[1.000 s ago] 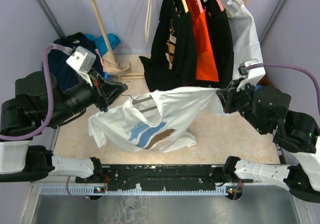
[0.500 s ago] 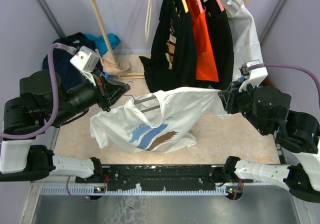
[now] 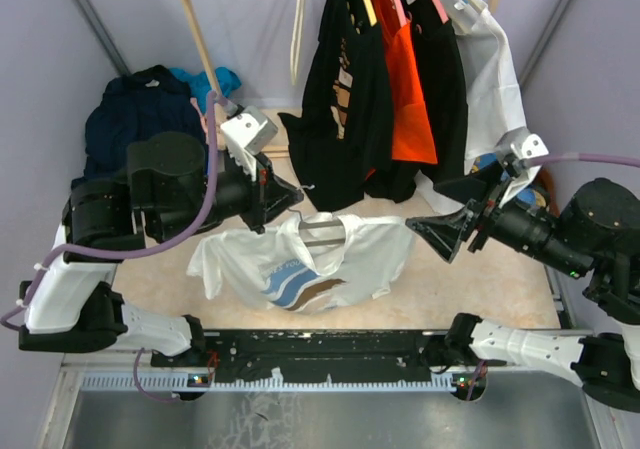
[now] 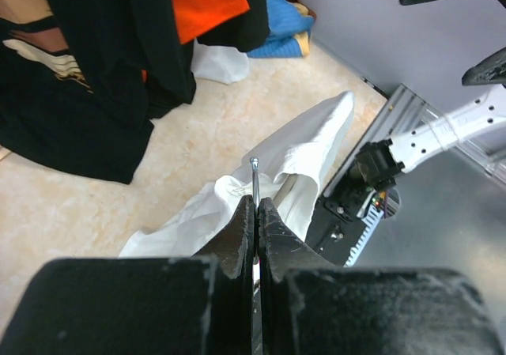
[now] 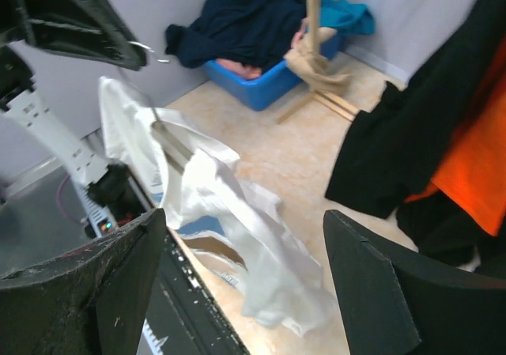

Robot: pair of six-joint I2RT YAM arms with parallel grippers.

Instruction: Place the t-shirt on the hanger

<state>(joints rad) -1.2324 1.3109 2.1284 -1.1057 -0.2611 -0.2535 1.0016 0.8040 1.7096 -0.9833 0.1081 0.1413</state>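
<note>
The white t-shirt (image 3: 300,269) with its blue print hangs slack from the hanger (image 3: 322,231), whose pale arms show at the neck opening. My left gripper (image 3: 287,201) is shut on the hanger's silver wire hook (image 4: 254,177) and holds it above the floor. In the left wrist view the jaws (image 4: 256,203) pinch the wire, with the t-shirt (image 4: 304,145) draped below. My right gripper (image 3: 443,233) stands wide open to the right of the shirt, touching nothing. The right wrist view shows the t-shirt (image 5: 237,236) and a hanger arm (image 5: 170,145) beyond the open gripper (image 5: 245,217).
Black and orange garments (image 3: 385,79) and a plain white one (image 3: 490,69) hang on the rack at the back. A bare cream hanger (image 3: 297,29) hangs beside a wooden post (image 3: 200,39). Dark navy clothing (image 3: 135,119) lies in a blue bin (image 5: 261,86) at the back left.
My right gripper has opened, let go of the shirt's sleeve and drawn back. The left arm has carried the hanger right, and the shirt now droops instead of being stretched.
</note>
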